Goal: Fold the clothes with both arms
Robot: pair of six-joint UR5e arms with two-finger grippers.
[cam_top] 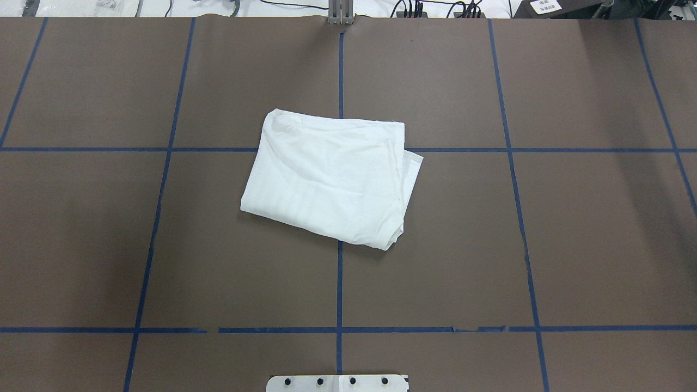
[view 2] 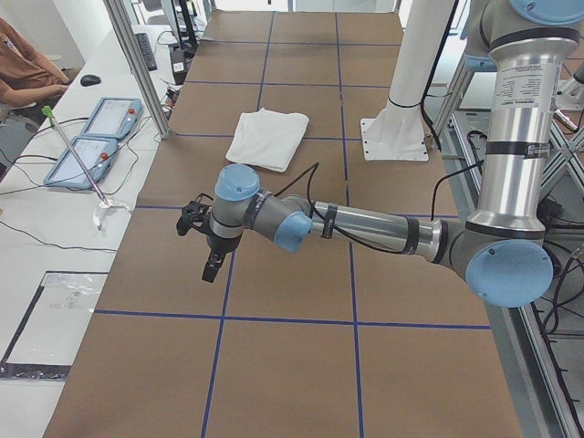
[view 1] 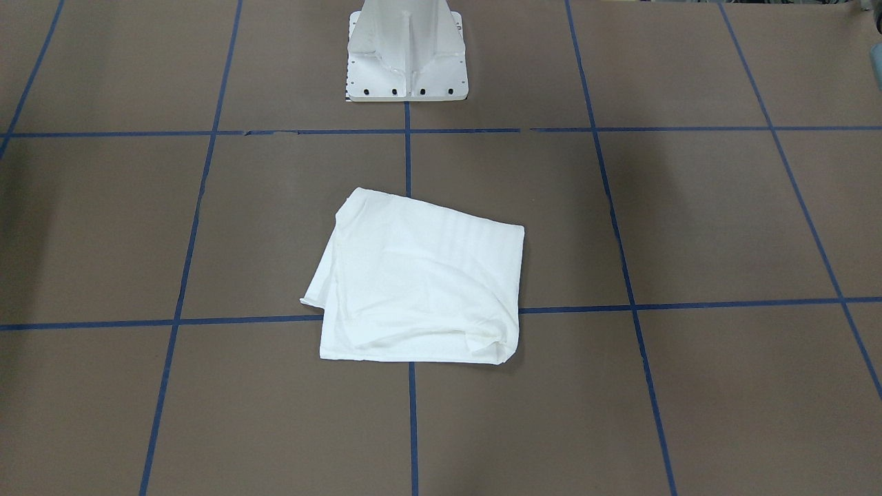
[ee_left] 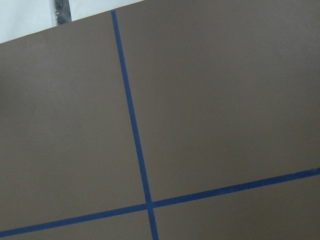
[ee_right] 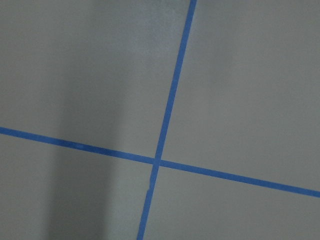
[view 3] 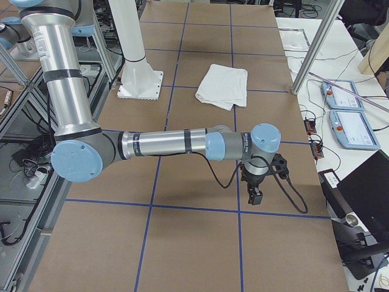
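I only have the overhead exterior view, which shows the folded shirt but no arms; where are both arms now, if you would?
Observer: The left arm stretches out over bare table, the left hand hanging far from the shirt.
Operator: And the right one?
Observer: The right arm is stretched out likewise toward the opposite end, the right hand pointing down, also apart from the shirt.
Operator: Is either hand holding cloth?
Observer: Neither; both wrist views show only brown table and blue tape lines.
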